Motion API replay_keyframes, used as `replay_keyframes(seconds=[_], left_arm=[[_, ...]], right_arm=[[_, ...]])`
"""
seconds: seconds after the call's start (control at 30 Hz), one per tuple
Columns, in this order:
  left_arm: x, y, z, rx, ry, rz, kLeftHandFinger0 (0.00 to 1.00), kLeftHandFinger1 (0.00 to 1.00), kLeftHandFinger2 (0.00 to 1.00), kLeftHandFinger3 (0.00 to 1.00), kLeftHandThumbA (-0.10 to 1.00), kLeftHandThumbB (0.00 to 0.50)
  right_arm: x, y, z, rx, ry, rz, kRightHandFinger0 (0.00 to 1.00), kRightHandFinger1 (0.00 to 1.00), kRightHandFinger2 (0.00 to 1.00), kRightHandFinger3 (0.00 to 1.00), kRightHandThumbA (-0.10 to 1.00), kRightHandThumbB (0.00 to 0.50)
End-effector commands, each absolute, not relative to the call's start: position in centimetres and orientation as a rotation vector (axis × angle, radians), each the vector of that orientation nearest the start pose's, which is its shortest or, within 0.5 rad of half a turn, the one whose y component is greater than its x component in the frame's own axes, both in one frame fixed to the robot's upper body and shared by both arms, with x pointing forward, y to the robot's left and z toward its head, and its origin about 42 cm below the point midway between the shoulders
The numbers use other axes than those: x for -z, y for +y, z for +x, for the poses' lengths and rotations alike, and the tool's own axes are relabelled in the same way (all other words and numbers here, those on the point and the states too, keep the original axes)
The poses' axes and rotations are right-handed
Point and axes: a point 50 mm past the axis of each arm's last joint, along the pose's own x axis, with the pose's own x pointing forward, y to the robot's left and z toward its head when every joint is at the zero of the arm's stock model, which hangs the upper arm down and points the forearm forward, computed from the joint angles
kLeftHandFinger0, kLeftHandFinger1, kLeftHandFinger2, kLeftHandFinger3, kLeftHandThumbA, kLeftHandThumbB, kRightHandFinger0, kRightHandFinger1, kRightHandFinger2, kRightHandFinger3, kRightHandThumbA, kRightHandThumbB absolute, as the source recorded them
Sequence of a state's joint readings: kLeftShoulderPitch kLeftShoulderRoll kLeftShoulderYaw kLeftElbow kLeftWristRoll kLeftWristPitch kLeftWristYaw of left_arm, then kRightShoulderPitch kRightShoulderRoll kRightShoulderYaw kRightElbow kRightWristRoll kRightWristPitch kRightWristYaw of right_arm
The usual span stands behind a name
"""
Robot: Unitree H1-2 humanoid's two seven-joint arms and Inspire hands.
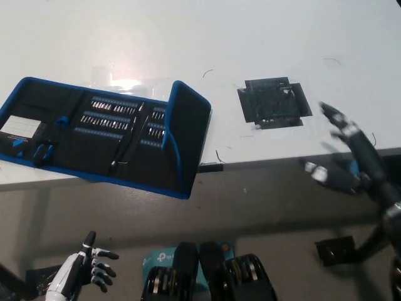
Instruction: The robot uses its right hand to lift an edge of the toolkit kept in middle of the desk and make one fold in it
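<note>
- Blue-edged and black inside, the toolkit (pixel 103 135) lies on the left part of the white desk (pixel 263 37), its near edge hanging slightly over the desk's front edge.
- We see its right-hand flap (pixel 188 135) raised and leaning inward over the rows of bits, so we judge the one fold made, or very nearly: the flap looks propped up rather than pressed flat, though from this steep view we cannot tell for certain.
- The black right hand (pixel 348 160) is at the picture's right, over the desk's front edge and well apart from the toolkit. Its fingers (pixel 338 119) are spread and hold nothing.
- Between that hand and the toolkit sits a dark square patch (pixel 274 101) on the desk, so nothing of the hand touches the flap.
- The white left hand (pixel 84 266) rests low at the lower left, below desk level, fingers apart and empty, well clear of the toolkit.
- What may be left, in our judgement, is only a press to flatten the flap, should a flat fold be wanted; otherwise the work looks finished.
</note>
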State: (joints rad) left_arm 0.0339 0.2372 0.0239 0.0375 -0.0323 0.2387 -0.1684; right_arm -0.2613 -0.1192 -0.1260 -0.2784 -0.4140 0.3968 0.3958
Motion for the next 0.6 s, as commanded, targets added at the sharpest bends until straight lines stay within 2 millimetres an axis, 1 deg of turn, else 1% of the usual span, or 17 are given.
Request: replay_keyframes(seconds=[0.0, 0.03, 0.07, 0.13, 0.17, 0.2, 0.23, 0.27, 0.3, 0.33, 0.37, 0.43, 0.5, 0.53, 0.57], left_arm=[[-8.0, 30.3, 27.0, 0.091, 0.259, 0.190, 0.32, 0.32, 0.35, 0.48, 1.00, 0.500], [-8.0, 30.3, 27.1, 0.090, 0.259, 0.190, 0.32, 0.32, 0.35, 0.48, 1.00, 0.500], [-8.2, 30.3, 27.1, 0.084, 0.264, 0.201, 0.35, 0.33, 0.36, 0.50, 1.00, 0.500], [-8.2, 30.4, 27.1, 0.083, 0.273, 0.204, 0.37, 0.34, 0.37, 0.53, 1.00, 0.500], [-8.2, 30.4, 27.1, 0.084, 0.274, 0.203, 0.37, 0.34, 0.38, 0.54, 1.00, 0.500], [-8.1, 30.4, 27.0, 0.080, 0.278, 0.200, 0.37, 0.34, 0.38, 0.54, 1.00, 0.500], [-8.1, 30.4, 26.9, 0.072, 0.278, 0.191, 0.37, 0.34, 0.37, 0.53, 1.00, 0.500], [-8.1, 30.3, 27.1, 0.061, 0.274, 0.183, 0.33, 0.31, 0.35, 0.51, 1.00, 0.500], [-8.2, 30.3, 27.1, 0.067, 0.271, 0.186, 0.32, 0.30, 0.36, 0.51, 1.00, 0.500], [-8.2, 30.3, 27.1, 0.068, 0.281, 0.198, 0.33, 0.31, 0.37, 0.53, 1.00, 0.500], [-8.2, 30.3, 27.1, 0.074, 0.276, 0.212, 0.36, 0.33, 0.38, 0.53, 1.00, 0.500], [-8.2, 30.3, 26.9, 0.068, 0.281, 0.211, 0.37, 0.34, 0.38, 0.53, 1.00, 0.500], [-8.1, 30.3, 26.8, 0.065, 0.283, 0.198, 0.36, 0.34, 0.37, 0.51, 1.00, 0.500], [-8.1, 30.3, 26.9, 0.068, 0.284, 0.204, 0.36, 0.34, 0.37, 0.51, 1.00, 0.500], [-8.1, 30.3, 26.9, 0.068, 0.285, 0.205, 0.36, 0.34, 0.37, 0.51, 1.00, 0.500]], right_arm=[[-21.3, -28.2, 32.4, -0.020, -0.193, -0.303, 0.71, 0.89, 1.00, 1.00, 0.40, 0.084], [-21.3, -28.1, 32.5, -0.020, -0.194, -0.302, 0.71, 0.88, 1.00, 1.00, 0.40, 0.086], [-18.6, -29.8, 31.2, 0.050, -0.154, -0.267, 0.60, 0.83, 0.99, 1.00, 0.36, 0.091], [-16.2, -31.2, 30.4, 0.093, -0.112, -0.230, 0.56, 0.76, 0.92, 1.00, 0.34, 0.102], [-15.8, -31.4, 30.3, 0.101, -0.106, -0.229, 0.56, 0.74, 0.91, 1.00, 0.35, 0.102], [-15.0, -31.8, 29.9, 0.109, -0.100, -0.223, 0.55, 0.73, 0.89, 1.00, 0.35, 0.089], [-13.7, -32.6, 29.3, 0.132, -0.082, -0.175, 0.53, 0.69, 0.82, 0.99, 0.30, 0.090], [-12.9, -33.1, 29.1, 0.154, -0.064, -0.167, 0.53, 0.66, 0.77, 0.95, 0.27, 0.092], [-12.1, -33.6, 28.6, 0.176, -0.055, -0.169, 0.47, 0.60, 0.69, 0.90, 0.24, 0.085], [-11.1, -34.2, 28.2, 0.192, -0.043, -0.181, 0.42, 0.54, 0.63, 0.88, 0.23, 0.086], [-9.7, -35.1, 27.3, 0.212, -0.025, -0.180, 0.27, 0.39, 0.53, 0.85, 0.21, 0.096], [-8.9, -35.4, 26.5, 0.230, 0.011, -0.173, 0.24, 0.33, 0.47, 0.84, 0.19, 0.101], [-7.5, -36.1, 25.6, 0.257, 0.047, -0.154, 0.25, 0.31, 0.44, 0.83, 0.17, 0.090], [-6.1, -36.7, 24.9, 0.285, 0.093, -0.141, 0.22, 0.29, 0.41, 0.82, 0.13, 0.100], [-6.0, -36.7, 24.9, 0.288, 0.096, -0.140, 0.21, 0.28, 0.41, 0.82, 0.13, 0.101]])
